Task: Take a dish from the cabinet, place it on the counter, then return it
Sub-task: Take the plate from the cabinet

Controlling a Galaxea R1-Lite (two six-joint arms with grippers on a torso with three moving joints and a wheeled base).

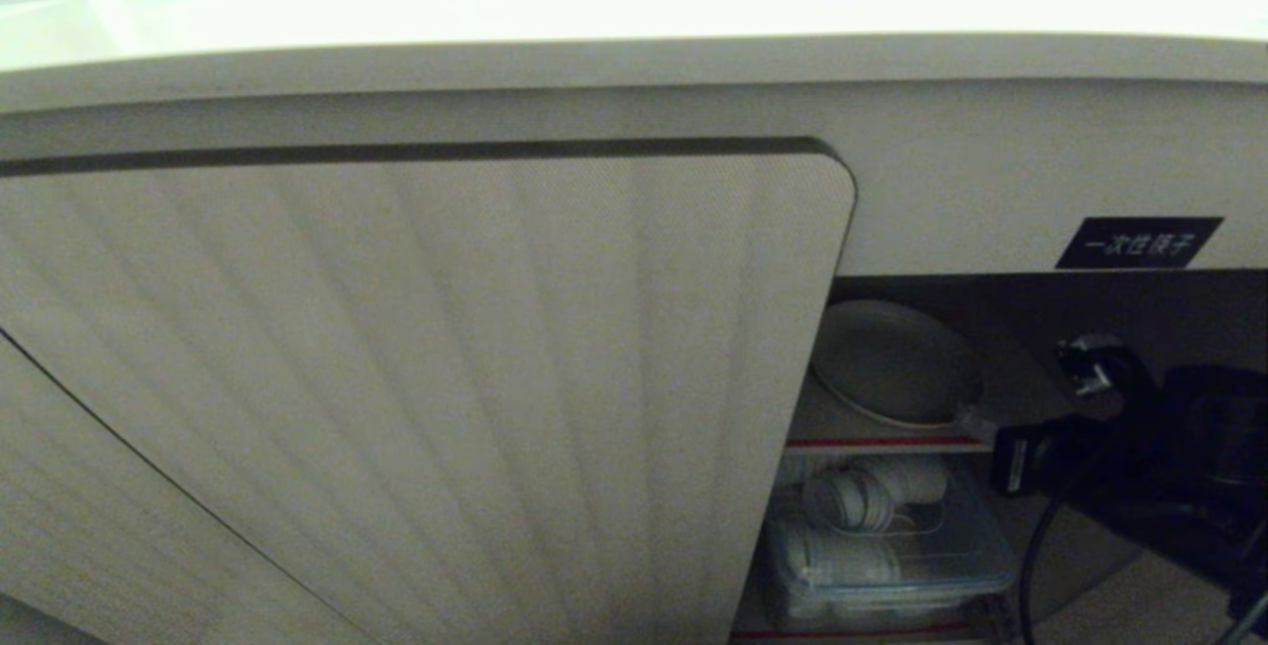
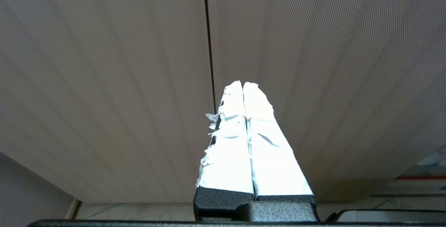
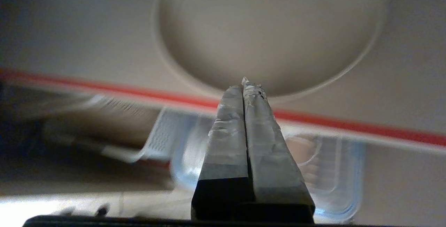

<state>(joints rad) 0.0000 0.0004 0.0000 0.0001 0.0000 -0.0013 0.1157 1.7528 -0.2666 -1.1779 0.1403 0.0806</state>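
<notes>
Dish (image 1: 897, 363): plain round cream-white shallow plate, lies on the red-edged shelf (image 1: 882, 443) inside the beige ribbed-door cabinet (image 1: 426, 377), at 4 o'clock in the head view. Right gripper (image 3: 245, 84) aims at its near rim, fingers pressed together, holding nothing. Left gripper (image 2: 243, 87) also closed and empty, parked facing a ribbed door.

Risks, my read:
- Closed fingers can't grip; going in like this would shove the plate deeper.
- Low rim, smooth glaze: shallow pinch may slip.
- Ribbed door edge at 9 o'clock of the plate narrows the opening.

Around: clear plastic tub of white cups (image 1: 887, 546) below the shelf, black label (image 1: 1139, 243) at 3 o'clock, glossy cream counter (image 1: 634, 21) overhead.
</notes>
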